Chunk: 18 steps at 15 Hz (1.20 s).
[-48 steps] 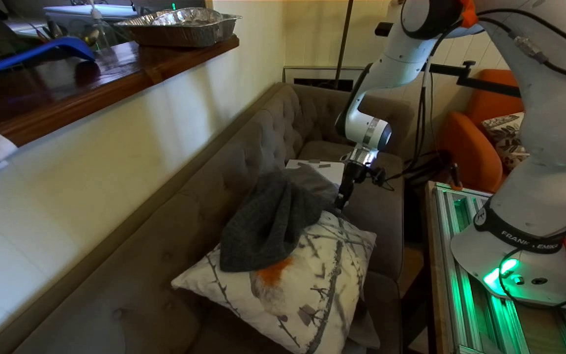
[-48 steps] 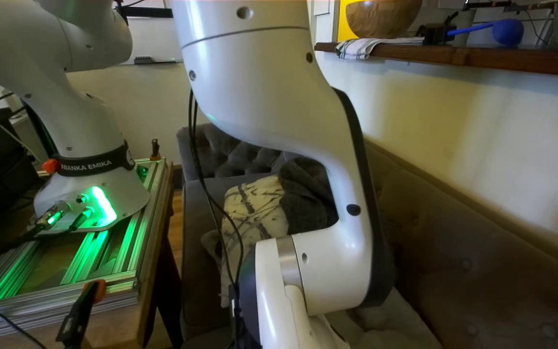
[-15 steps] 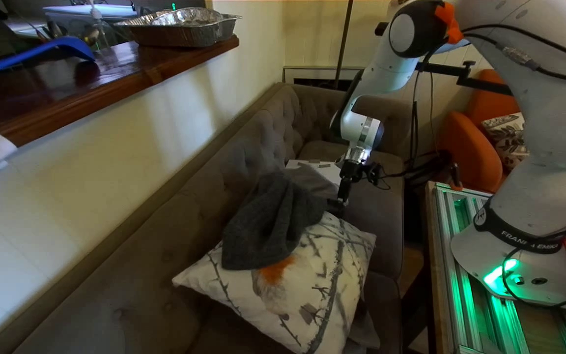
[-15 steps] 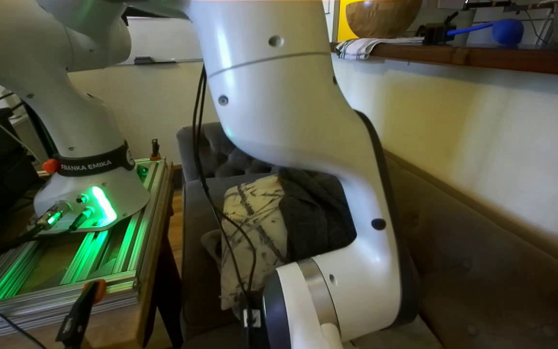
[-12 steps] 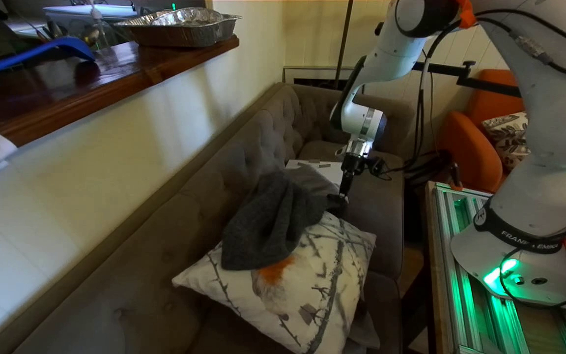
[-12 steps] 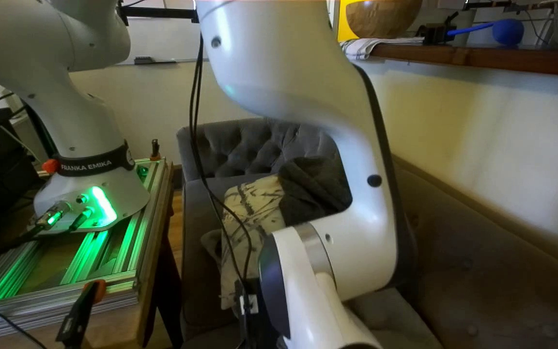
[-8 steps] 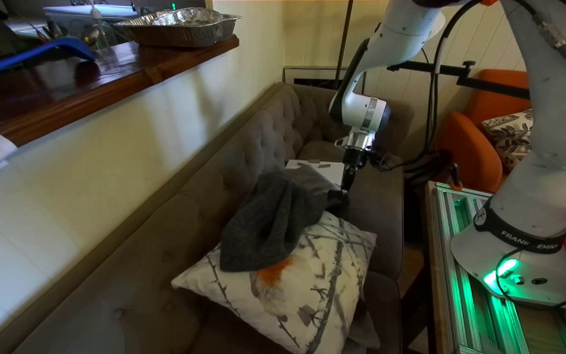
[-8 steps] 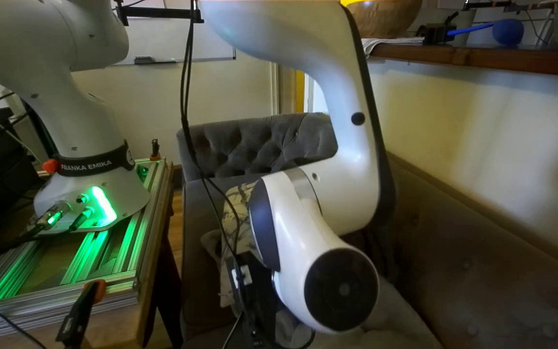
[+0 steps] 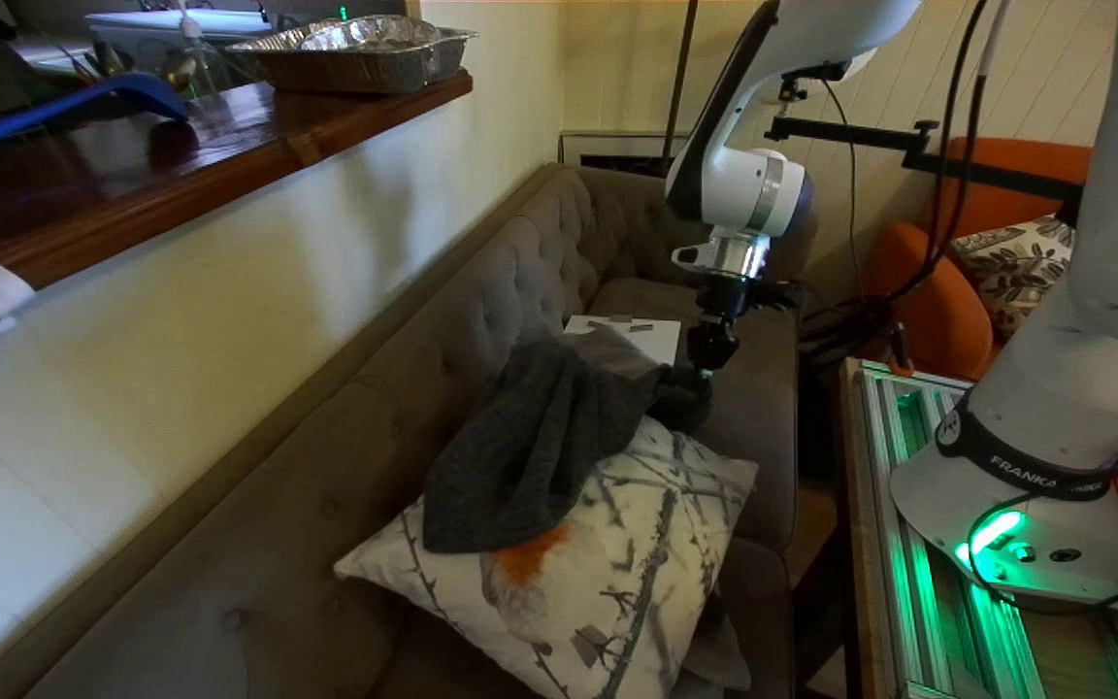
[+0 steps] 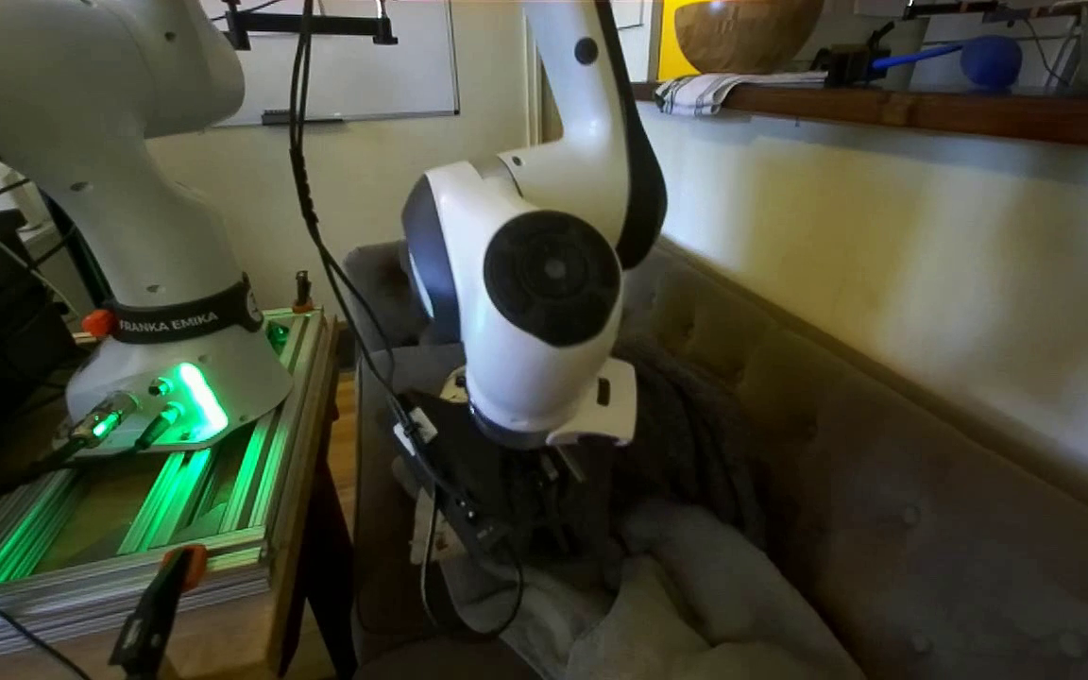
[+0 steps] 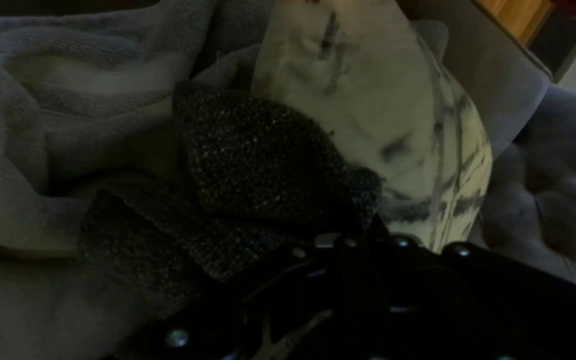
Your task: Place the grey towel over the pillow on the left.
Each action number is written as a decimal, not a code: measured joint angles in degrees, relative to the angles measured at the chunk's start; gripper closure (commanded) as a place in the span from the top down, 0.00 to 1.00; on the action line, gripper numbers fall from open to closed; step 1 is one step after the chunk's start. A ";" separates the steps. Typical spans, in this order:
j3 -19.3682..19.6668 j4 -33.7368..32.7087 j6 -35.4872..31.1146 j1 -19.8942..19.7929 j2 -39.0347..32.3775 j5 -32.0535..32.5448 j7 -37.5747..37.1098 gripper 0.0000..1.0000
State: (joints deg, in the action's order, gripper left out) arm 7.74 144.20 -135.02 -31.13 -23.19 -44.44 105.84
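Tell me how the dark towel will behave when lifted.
Probably floppy: the dark towel sags in loose folds, so it should droop below the gripper, which holds one end. Its fuzzy surface in the wrist view suggests it may not slip easily. It might drag across the pillow first, since its other end lies there.

Sofa [image 9: 307, 519] and robot base [image 9: 1054, 529] are shared by both exterior views, angled down from opposite sofa ends. Grey towel [image 11: 263, 160] (mid-frame) and pillow [image 11: 368, 115] (upper right) are caught close-up by wrist view.
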 measured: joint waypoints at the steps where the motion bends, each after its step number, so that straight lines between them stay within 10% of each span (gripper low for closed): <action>1: 0.01 2.58 -0.78 0.84 2.92 -0.04 2.08 0.01; 8: -0.04 13.15 -1.96 9.24 19.58 -0.36 12.81 0.01; 18: -0.80 13.13 2.15 19.87 20.78 2.44 25.90 0.01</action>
State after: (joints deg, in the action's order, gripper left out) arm 6.94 157.32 -132.87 -11.26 -2.42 -42.01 131.75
